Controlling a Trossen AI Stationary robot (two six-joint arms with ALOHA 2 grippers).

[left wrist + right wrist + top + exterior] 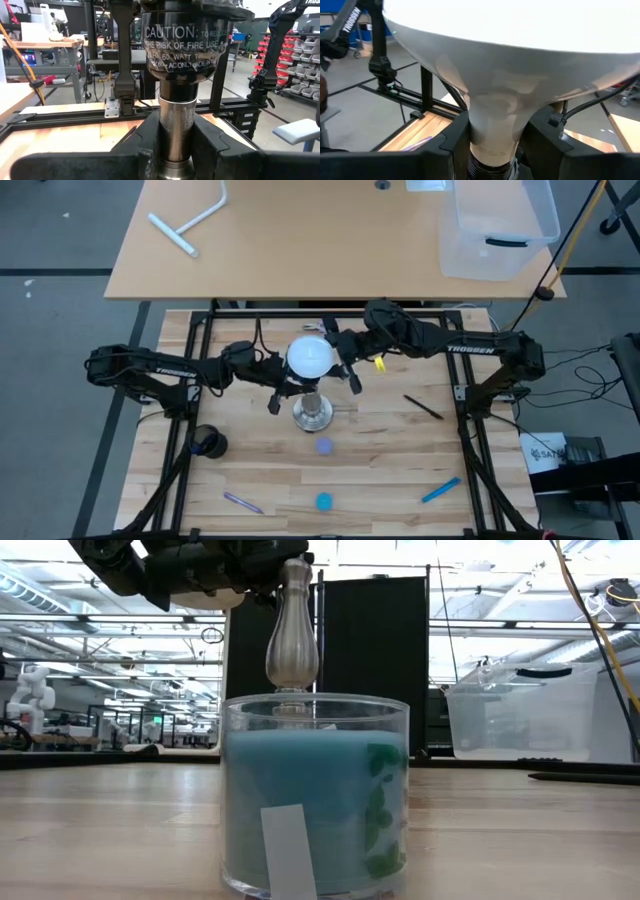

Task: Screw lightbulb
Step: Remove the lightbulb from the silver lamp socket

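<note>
The bench (380, 470) is pale wood planking inside a black frame. Near its middle stands the stand (312, 413), a silvery post on a round base with a black socket at the top. The bulb (310, 357) sits directly over the stand, its neck and threads at the socket.

The left hand (175, 150) reaches in from the stand's left and is clamped on the stand's metal post just under the black socket, one finger on each side. The right hand (492, 145) comes from the stand's right and grips the bulb by its narrow neck, just above the screw threads.

Scattered on the bench around the stand: a jar (315, 795) of blue wax in front of it, a blue cap (324, 501) past the jar, a blue pen (440, 490) to the front right, a purple pen (243, 503) to the front left, a black pen (423, 407) to the right, and a dark roll (208, 443) to the left.

Behind the stand is a second, tan bench (300, 250) carrying a clear bin (500, 230) and a white T-shaped tube (190, 222). Beyond lies a large workshop with ceiling lights, other benches and racks of parts bins.
</note>
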